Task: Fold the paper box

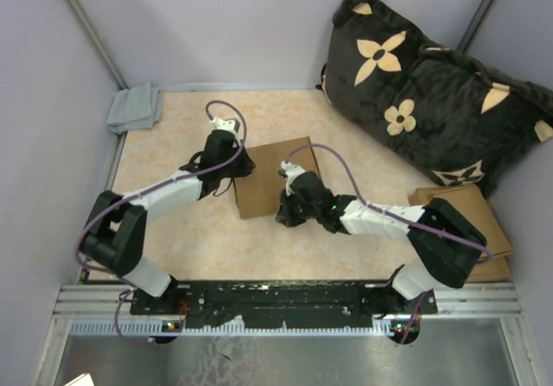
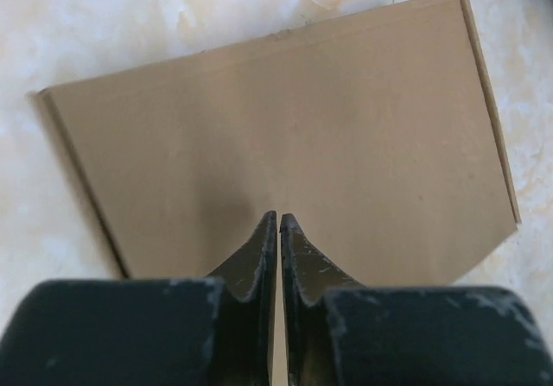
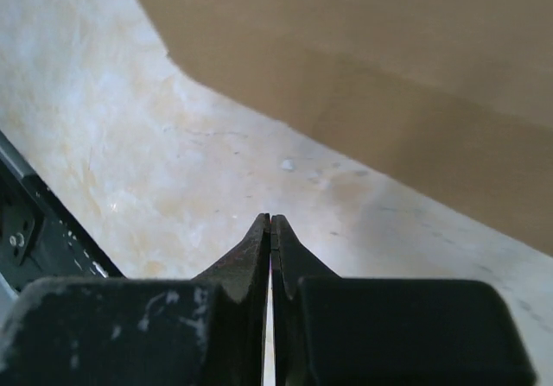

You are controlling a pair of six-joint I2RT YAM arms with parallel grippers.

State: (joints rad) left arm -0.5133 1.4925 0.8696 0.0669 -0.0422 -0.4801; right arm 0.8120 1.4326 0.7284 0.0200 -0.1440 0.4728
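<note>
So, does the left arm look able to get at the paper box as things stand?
Probably yes: the left gripper, shut, hangs right over the paper box, with nothing between them.

Box (image 1: 275,177) flat at frame centre, low obstacle. Left gripper (image 2: 278,218), jaws together, crowds its left side. Right gripper (image 3: 270,219), jaws together, sits just off its lower edge over bare table (image 1: 259,248). Open lane across lower centre, between box and black rail (image 1: 276,295). Open strip at upper centre. Big dark pillow (image 1: 432,101) blocks upper right. Cardboard pile (image 1: 484,222) fills right edge. Grey cloth (image 1: 136,108) in upper-left corner. Walls (image 1: 242,23) close left, top, right.
</note>
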